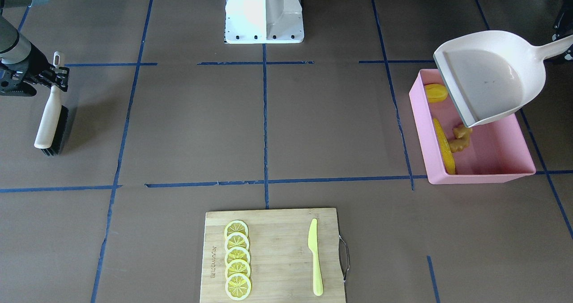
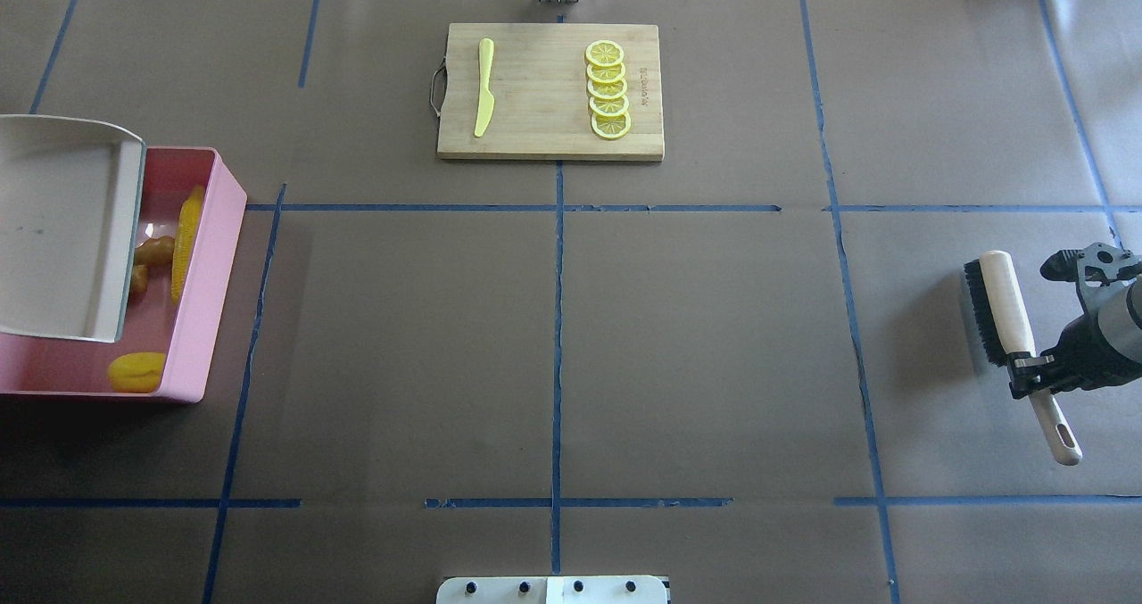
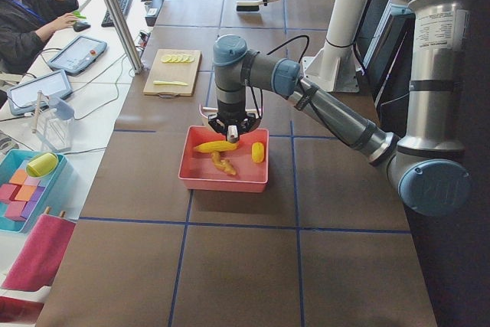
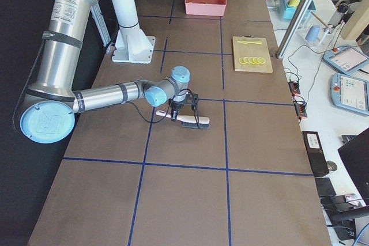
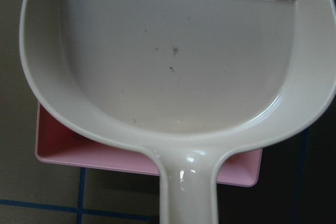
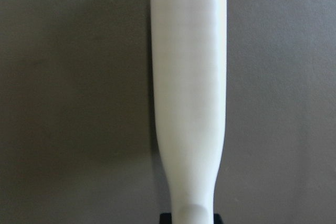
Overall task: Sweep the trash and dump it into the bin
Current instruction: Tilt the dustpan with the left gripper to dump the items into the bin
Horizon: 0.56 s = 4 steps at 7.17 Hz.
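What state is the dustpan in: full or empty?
Empty. The dustpan shows a bare inside; corn cob, fruit and ginger root lie in the bin.

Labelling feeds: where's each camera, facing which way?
Front-facing: across the table, facing the base; right gripper at brush.
Overhead: behind the robot, looking down; right gripper, base edge.
Exterior left: table's left end; left arm near, over bin.
Exterior right: opposite end; right arm near.
Left wrist: down onto dustpan; no robot.
Right wrist: brush handle; no robot.
Shared: cutting board, all four exterior views.
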Tool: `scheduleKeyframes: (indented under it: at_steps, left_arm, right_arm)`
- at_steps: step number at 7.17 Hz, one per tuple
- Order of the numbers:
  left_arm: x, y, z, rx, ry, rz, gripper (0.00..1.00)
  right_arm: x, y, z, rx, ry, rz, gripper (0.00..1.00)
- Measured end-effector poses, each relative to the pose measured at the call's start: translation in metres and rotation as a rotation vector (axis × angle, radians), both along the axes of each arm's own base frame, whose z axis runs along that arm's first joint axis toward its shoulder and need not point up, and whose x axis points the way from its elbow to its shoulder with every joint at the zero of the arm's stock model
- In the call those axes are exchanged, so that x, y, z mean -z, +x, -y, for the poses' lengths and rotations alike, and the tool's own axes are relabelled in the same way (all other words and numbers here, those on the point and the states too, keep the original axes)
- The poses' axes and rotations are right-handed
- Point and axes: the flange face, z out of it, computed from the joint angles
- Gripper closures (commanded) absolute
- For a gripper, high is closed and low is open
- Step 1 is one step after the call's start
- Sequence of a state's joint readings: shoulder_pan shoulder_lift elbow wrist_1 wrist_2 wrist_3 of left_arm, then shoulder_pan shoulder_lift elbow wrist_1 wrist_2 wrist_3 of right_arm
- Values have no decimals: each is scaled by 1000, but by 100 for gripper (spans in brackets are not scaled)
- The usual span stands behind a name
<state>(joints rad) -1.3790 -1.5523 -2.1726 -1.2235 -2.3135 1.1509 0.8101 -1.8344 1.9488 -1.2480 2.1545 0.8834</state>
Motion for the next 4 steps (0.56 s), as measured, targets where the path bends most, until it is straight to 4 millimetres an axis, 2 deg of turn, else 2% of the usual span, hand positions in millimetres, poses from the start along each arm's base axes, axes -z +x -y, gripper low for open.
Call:
scheduleKeyframes:
  at_steps: [1, 2, 4]
  left_arm:
    - [5, 2, 2, 7, -5, -17, 100]
    - [8, 3, 4, 12, -8, -26, 100]
    - [15, 6, 12, 30, -16, -37, 100]
  right_arm:
    - [-1, -1, 0, 3, -4, 0, 30]
    - [-3, -2, -1, 5, -9, 0, 28]
    - [-5, -2, -1, 7, -14, -2, 1]
